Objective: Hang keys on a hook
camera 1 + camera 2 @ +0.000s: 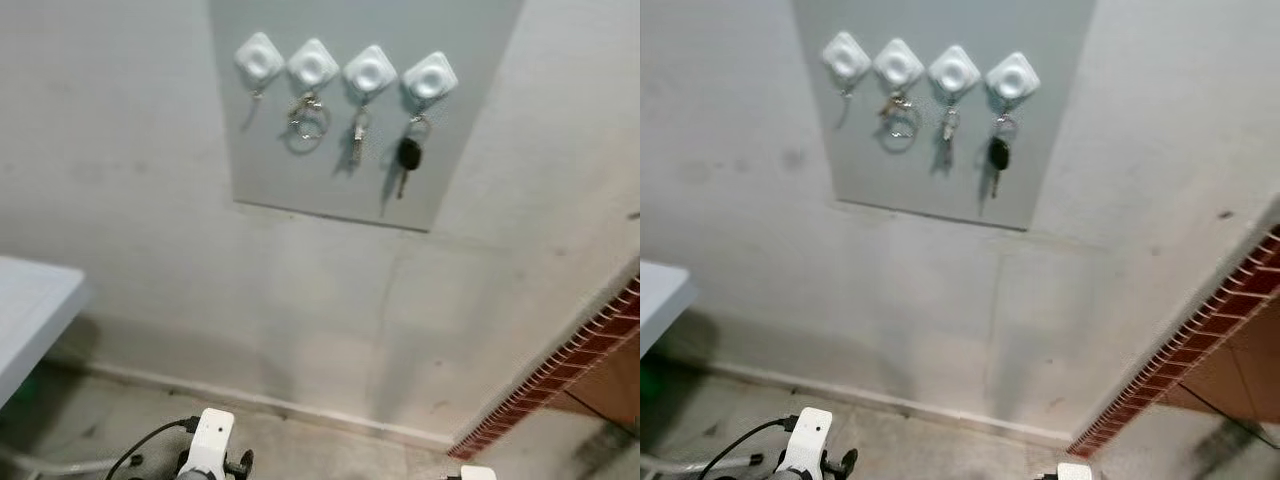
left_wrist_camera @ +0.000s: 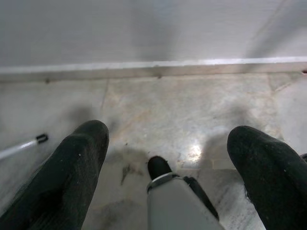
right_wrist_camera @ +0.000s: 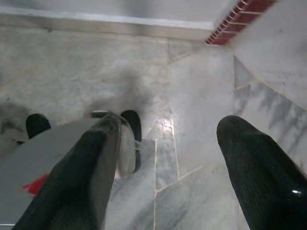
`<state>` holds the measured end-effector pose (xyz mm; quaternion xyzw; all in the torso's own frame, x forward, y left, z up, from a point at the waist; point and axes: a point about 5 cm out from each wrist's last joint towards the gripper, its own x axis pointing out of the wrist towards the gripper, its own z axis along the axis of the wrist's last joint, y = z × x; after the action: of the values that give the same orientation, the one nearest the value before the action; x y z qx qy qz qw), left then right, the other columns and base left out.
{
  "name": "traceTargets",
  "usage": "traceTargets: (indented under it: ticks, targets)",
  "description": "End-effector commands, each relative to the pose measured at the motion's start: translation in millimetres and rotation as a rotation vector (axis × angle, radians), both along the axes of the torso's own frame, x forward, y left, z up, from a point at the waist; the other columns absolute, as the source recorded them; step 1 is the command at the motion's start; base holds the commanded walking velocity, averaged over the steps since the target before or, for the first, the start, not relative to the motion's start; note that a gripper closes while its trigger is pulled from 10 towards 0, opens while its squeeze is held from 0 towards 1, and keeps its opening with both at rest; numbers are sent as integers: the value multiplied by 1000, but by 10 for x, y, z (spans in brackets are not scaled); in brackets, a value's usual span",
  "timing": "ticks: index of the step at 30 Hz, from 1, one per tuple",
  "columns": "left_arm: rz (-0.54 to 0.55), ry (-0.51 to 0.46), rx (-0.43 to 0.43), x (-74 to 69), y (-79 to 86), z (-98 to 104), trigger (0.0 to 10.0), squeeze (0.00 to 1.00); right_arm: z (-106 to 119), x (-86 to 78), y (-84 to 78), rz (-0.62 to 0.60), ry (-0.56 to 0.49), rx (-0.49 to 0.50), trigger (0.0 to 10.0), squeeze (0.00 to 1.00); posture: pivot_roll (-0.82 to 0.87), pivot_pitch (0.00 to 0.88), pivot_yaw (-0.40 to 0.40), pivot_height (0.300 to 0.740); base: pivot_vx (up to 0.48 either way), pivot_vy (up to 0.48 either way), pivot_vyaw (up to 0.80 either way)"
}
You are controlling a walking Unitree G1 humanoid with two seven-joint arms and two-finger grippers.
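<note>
A grey panel (image 1: 300, 185) on the wall carries a row of white square hooks. The leftmost hook (image 1: 259, 57) has something small and thin hanging from it. A key ring with keys (image 1: 307, 122) hangs from the second hook (image 1: 313, 66). The third hook (image 1: 370, 73) holds a silver key (image 1: 357, 135), and the fourth hook (image 1: 430, 76) holds a black-headed key (image 1: 408, 155). Both arms hang low. My left gripper (image 2: 168, 139) is open over the floor with nothing between its fingers. My right gripper (image 3: 165, 129) is open too and holds nothing.
A white table (image 1: 30, 310) juts in at the left. A red brick edge (image 1: 570, 360) runs diagonally at the right. A skirting strip (image 1: 300, 410) lines the wall's foot above a marble floor (image 3: 192, 86). A black cable (image 1: 150, 440) loops by my left wrist.
</note>
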<state>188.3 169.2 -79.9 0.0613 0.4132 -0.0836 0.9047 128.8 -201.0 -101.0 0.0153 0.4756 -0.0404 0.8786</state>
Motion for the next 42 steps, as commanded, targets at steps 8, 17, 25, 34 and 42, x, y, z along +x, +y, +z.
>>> traceTargets:
  ticks: [8,17,25,34,42]
  targets:
    - [-38,17,18,-34,-19,-20,10000,0,-2,10,30,6,2,0,10000,0,-41,6,-17,714,0,0,-738]
    - [-55,15,18,-25,-44,-17,10000,0,-9,-7,33,10,8,2,10000,0,-39,0,-19,714,0,0,-738]
    - [-60,19,17,-27,-50,-19,10000,0,-7,2,42,19,7,1,10000,0,-40,0,-21,714,0,0,-738]
    - [-28,36,4,-65,-48,-41,10000,0,-4,9,40,22,6,-1,10000,0,-40,0,-23,714,0,-287,-738]
    - [-19,55,7,-99,-35,-60,10000,0,1,16,38,29,-3,-9,10000,0,-41,0,-23,714,0,0,-321]
